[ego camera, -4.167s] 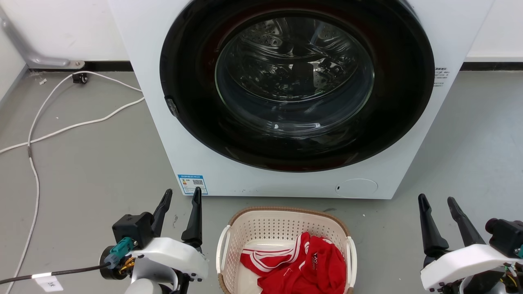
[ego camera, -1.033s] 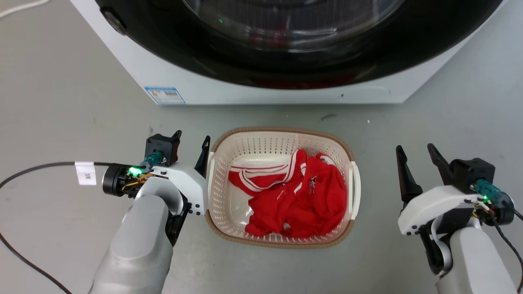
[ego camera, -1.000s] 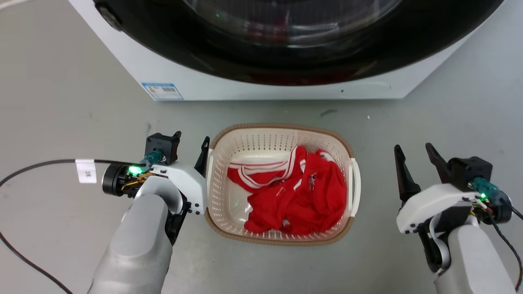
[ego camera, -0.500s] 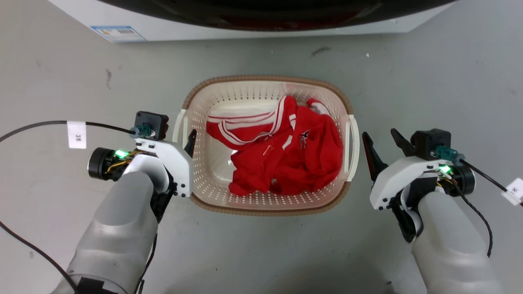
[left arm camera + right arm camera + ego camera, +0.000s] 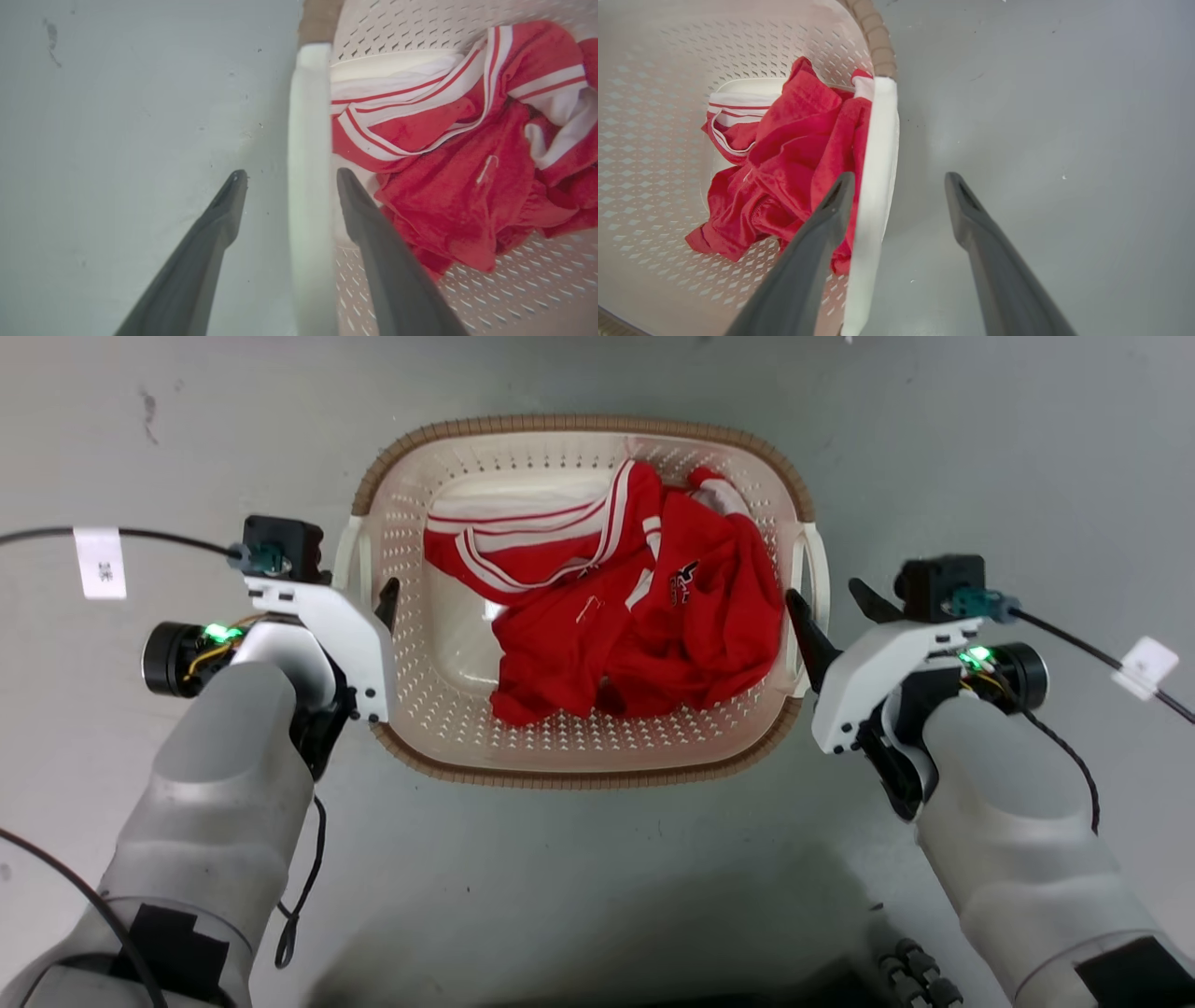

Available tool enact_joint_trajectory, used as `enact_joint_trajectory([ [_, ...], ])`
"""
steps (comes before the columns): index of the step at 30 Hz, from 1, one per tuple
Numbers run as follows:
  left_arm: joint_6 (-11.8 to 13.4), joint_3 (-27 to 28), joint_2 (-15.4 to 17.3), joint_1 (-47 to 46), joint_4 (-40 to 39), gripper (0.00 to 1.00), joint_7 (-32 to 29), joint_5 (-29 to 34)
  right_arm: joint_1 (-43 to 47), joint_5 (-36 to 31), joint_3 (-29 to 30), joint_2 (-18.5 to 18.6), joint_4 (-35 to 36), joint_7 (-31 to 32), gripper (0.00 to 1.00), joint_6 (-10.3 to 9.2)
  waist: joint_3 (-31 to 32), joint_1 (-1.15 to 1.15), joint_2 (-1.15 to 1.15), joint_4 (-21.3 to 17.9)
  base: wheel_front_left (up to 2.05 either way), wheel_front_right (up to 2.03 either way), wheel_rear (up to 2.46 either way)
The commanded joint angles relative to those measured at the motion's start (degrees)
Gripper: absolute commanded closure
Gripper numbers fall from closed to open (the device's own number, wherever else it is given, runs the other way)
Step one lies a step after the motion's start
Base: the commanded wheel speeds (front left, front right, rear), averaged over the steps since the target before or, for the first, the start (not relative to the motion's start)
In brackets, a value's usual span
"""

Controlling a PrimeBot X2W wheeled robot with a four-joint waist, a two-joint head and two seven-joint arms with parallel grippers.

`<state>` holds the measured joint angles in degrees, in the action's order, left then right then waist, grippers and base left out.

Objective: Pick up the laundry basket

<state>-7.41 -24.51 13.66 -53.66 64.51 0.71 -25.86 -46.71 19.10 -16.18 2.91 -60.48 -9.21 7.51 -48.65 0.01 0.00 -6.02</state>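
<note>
Left tool (image 5: 290,173), right tool (image 5: 899,177) spread astride laundry basket (image 5: 579,425) handles (image 5: 308,140); head view hides left outer finger.

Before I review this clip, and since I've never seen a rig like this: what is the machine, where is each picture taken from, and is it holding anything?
It is a wheeled robot with two arms, each ending in a two-fingered gripper. The head view looks down from a camera on its head. Each wrist view looks along the fingers of that arm's own gripper. On the grey floor stands a laundry basket with red-and-white clothing inside. The left gripper is open, with one finger outside the basket and one inside, astride the white left handle. The right gripper is open in the same way, astride the right handle. Nothing is held yet.
</note>
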Motion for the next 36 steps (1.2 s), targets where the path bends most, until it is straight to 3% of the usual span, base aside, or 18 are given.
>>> enact_joint_trajectory([
  [1, -0.1, -0.8, 0.3, -1.6, 0.6, 0.00, -1.0, -1.0, -2.1, 1.8, -1.9, 0.0, -1.3, 0.6, 0.00, -0.03, -1.5, -0.01, 0.00, 0.1, 0.00, 0.00, 0.00],
  [7, -0.1, -3.4, 0.8, -3.7, 1.6, 0.00, -3.8, -4.0, -5.8, 5.9, -6.4, 0.0, -4.4, 2.3, 0.00, -0.03, -2.9, -0.01, 0.00, 0.4, 0.00, 0.00, 0.00],
  [9, -0.1, -4.3, 0.9, -4.1, 1.3, 1.00, -4.4, -5.1, -6.6, 7.2, -7.5, 0.0, -5.1, 2.7, 0.98, -0.03, -3.1, -0.01, 0.00, 0.5, 0.00, 0.00, 0.00],
  [18, 0.0, -8.2, 1.8, -3.7, 0.8, 1.00, -5.6, -9.0, -8.2, 10.1, -11.3, 0.3, -7.8, 2.3, 1.00, -0.02, -2.4, -0.01, 0.00, 0.8, 0.00, 0.00, 0.00],
  [24, 0.0, -10.6, 0.5, -2.3, 1.1, 1.00, -7.6, -12.6, -8.1, 11.9, -13.1, 0.2, -9.6, 3.4, 1.00, -0.02, 1.0, -0.01, 0.00, 1.6, 0.00, 0.00, 0.00],
  [36, -0.2, -15.2, -2.3, 0.8, 0.7, 1.00, -16.3, -20.5, -6.3, 15.5, -15.7, -0.1, -12.0, 14.7, 1.00, 0.05, 13.2, -0.01, 0.00, 3.6, 0.00, 0.00, 0.00],
])
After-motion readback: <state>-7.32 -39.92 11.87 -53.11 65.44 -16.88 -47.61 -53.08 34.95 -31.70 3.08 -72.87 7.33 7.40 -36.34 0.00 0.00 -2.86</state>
